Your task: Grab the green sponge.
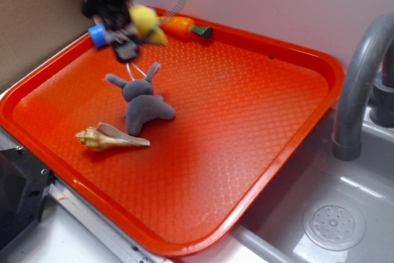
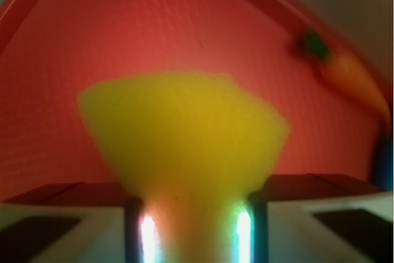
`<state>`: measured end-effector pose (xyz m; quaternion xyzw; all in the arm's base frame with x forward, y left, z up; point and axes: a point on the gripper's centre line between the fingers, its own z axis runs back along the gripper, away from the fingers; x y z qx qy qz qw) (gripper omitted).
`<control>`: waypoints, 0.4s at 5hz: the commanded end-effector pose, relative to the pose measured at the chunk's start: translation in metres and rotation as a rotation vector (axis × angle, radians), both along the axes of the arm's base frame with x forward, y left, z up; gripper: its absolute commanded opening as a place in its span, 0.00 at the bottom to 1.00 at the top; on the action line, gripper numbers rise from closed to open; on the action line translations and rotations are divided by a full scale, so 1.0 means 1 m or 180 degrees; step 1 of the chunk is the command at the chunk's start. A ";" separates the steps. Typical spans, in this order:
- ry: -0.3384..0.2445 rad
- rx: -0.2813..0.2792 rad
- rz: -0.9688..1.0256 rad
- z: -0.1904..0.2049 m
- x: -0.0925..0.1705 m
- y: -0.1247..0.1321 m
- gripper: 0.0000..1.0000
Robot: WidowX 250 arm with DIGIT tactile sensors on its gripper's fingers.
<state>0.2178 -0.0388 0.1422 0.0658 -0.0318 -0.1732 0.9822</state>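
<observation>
The green sponge (image 1: 146, 24) shows as a yellow foam block held in the air above the far left part of the orange tray (image 1: 258, 146). My gripper (image 1: 126, 41) is shut on it, blurred. In the wrist view the green sponge (image 2: 184, 137) fills the middle of the frame, squeezed narrow between my two fingers (image 2: 133, 226), and it fans out wide beyond them. My gripper (image 2: 192, 229) sits at the bottom edge. The sponge's dark scouring face does not show.
A grey plush bunny (image 1: 143, 101) lies on the tray just under the gripper, a seashell (image 1: 108, 138) in front of it. A toy carrot (image 1: 184, 27) lies by the tray's far rim, also seen as the carrot (image 2: 345, 75). A grey faucet (image 1: 360, 84) and sink (image 1: 332, 220) stand at the right.
</observation>
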 end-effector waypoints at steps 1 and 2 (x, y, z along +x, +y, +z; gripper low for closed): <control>-0.0249 -0.0393 0.1586 0.061 -0.045 0.023 0.00; -0.0019 -0.0596 0.1794 0.056 -0.050 0.020 0.00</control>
